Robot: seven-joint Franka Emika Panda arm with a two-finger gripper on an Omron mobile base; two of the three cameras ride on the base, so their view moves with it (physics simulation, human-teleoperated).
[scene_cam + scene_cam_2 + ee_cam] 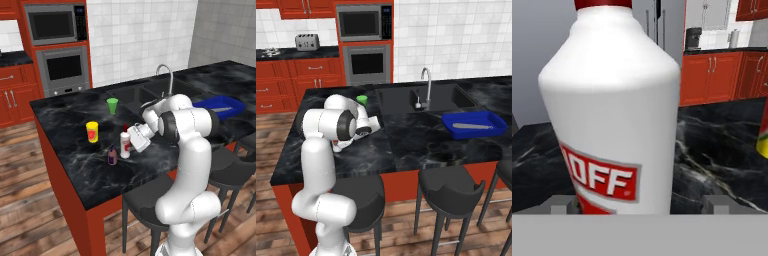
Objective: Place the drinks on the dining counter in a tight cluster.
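Black marbled counter (pixel 75 150) holds a white bottle (pixel 125 145) upright beside a purple bottle (pixel 112 155), the robot's fingers (pixel 722 204) spread wide around it, where a careless retreat could tip it over.

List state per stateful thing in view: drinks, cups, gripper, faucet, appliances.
white bottle: upright on the dining counter, red cap on, between the open fingers
purple bottle: upright, close beside the white one
yellow cup: upright, apart from the bottles
green cup: upright near the sink
gripper: open around the white bottle
faucet: no water seen
microwave: door shut
oven: door shut
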